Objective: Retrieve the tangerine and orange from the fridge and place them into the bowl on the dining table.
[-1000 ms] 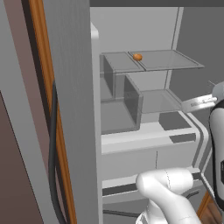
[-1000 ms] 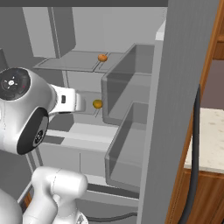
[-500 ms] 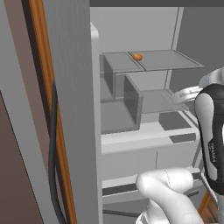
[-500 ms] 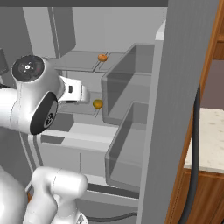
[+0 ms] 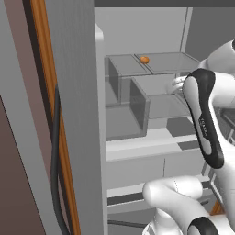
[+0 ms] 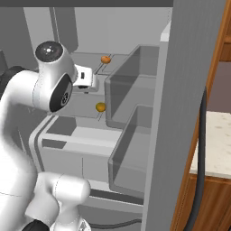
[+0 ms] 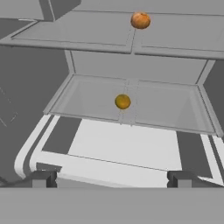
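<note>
The fridge stands open before me, grey shelves inside. On the upper shelf lies a reddish-orange fruit. A smaller, yellower fruit rests on the glass shelf below. I cannot tell which is the tangerine and which the orange. My gripper is open and empty, well short of both fruits and roughly in line with the lower one. The hand hovers at the front of the shelves. The bowl and the dining table are out of view.
The open fridge door with its translucent bins stands close on the right of the hand; another door edge is on the left. Drawers lie under the shelves. A pale speckled countertop over wood flanks the fridge.
The arm has swung up and forward, carrying the hand from low at the side to the front of the shelves. The jaws stay open. Neither fruit has moved.
</note>
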